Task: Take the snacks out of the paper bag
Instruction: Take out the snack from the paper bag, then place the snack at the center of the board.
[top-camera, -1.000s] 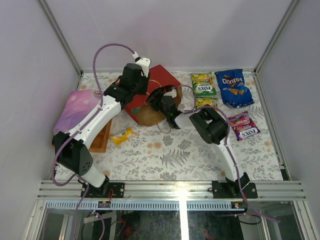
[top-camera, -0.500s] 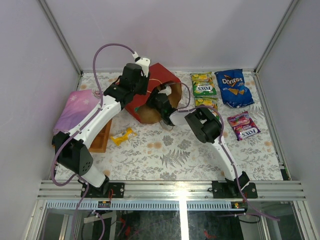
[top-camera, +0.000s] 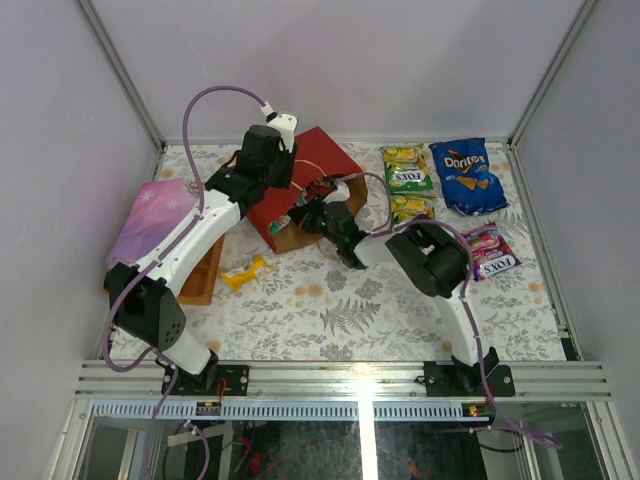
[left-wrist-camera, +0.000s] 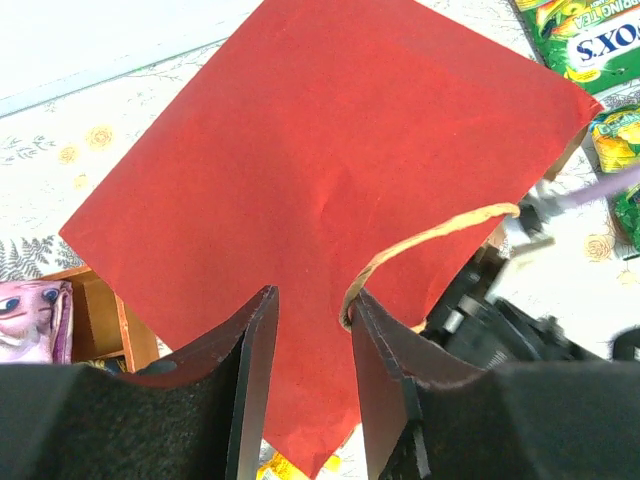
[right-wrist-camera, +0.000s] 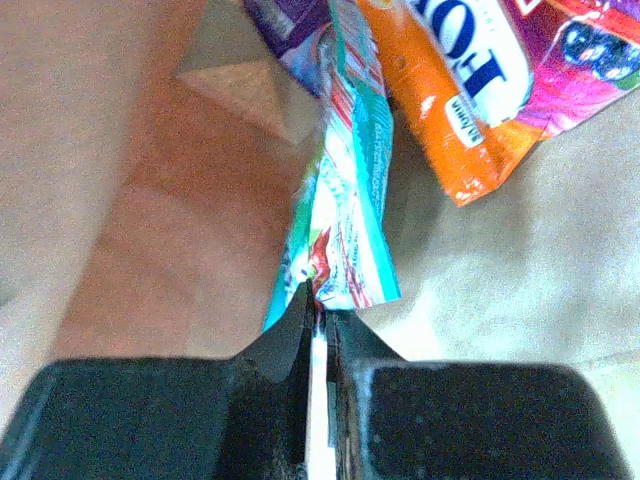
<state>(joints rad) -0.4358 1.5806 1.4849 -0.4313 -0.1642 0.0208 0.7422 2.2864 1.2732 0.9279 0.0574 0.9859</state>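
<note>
Right, I take the paper bag (top-camera: 318, 160) as my landmark: it lies on its side at the far middle of the table, red outside, brown kraft inside, with its mouth turned toward the right arm. My right gripper (right-wrist-camera: 318, 320) is reaching into that mouth, and its jaws are pinched tight on the bottom edge of a teal packet (right-wrist-camera: 345, 240) that is inside the bag; I cannot read its print. Just beside the teal packet, deeper in the bag, is an orange packet (right-wrist-camera: 440, 120) with blue letters on white, of which I can only make out "FO", and overlapping it a pink-purple packet (right-wrist-camera: 585, 65) showing dark berries. My left gripper (left-wrist-camera: 311, 300) hangs over the bag's red upper side with its jaws part-way apart and only red paper showing between them; the bag's thin handle (left-wrist-camera: 430, 235) ends against the inner face of one finger, and I cannot tell whether it is caught. Outside the bag, just to its right, a green packet (top-camera: 408, 170) reads "FOX'S", with a second green-yellow packet (top-camera: 412, 207) nearer to me. Further right of the bag is the blue Doritos bag (top-camera: 465, 175), its name plain to read. Nearer than that lies a pink packet (top-camera: 487, 250), also marked "FOX'S". On the near side of the bag is a small yellow packet (top-camera: 245, 272). Left of the bag sits a wooden tray (top-camera: 205, 275) with a pink-purple cloth (top-camera: 150, 215) lying over it.
</note>
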